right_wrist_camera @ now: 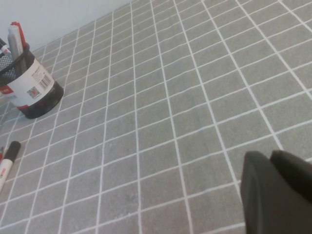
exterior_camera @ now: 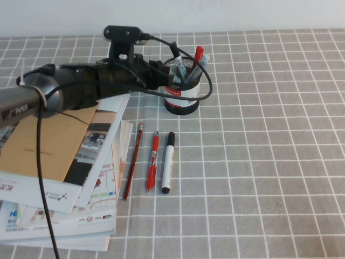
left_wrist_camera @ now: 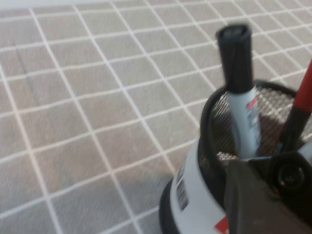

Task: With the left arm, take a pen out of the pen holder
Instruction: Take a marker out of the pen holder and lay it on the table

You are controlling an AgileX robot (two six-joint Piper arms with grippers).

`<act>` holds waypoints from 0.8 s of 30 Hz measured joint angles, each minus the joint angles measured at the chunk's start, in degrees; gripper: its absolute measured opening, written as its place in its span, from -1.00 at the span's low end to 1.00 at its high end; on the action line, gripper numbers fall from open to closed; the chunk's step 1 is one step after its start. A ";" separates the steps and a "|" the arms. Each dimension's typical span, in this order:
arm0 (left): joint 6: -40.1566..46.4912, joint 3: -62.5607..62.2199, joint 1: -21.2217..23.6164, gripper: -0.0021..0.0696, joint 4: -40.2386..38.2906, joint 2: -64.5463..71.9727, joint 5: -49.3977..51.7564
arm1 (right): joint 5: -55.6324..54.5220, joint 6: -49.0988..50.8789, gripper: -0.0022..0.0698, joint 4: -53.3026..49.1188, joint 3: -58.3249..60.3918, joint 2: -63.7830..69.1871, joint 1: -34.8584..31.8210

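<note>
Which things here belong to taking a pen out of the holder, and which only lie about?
Job: pen holder; pens standing in it; left gripper at its rim.
Lying about: pencil, red pen, black marker; booklet stack; right gripper, idle over the table.

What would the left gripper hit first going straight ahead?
Probably the black-capped marker in the pen holder; the left gripper sits at its rim. The right gripper hovers over the tiled table.
</note>
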 joint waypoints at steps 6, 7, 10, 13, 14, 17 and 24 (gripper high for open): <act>-0.10 -2.02 0.00 -0.64 0.00 0.04 0.70 | 0.00 0.00 -0.97 0.00 0.00 0.00 0.00; -0.10 -2.30 0.00 -0.64 0.00 0.04 0.71 | 0.00 0.00 -0.97 0.00 0.00 0.00 0.00; -0.10 -2.91 0.00 -0.64 0.00 0.04 1.17 | 0.00 0.00 -0.97 0.00 0.00 0.00 0.00; -0.34 -3.05 0.00 -0.65 0.00 0.04 1.41 | 0.00 0.00 -0.97 0.04 0.00 0.00 0.00; -0.34 -3.05 0.00 -0.65 0.00 0.04 1.51 | 0.00 0.00 -0.97 0.04 0.00 0.00 0.00; -0.56 -3.05 0.00 -0.65 0.00 -0.30 2.00 | 0.00 0.00 -0.97 0.04 0.00 0.00 0.00; -3.96 -3.05 0.00 -0.65 1.46 -3.89 2.55 | 0.00 0.00 -0.97 0.13 0.00 0.00 0.00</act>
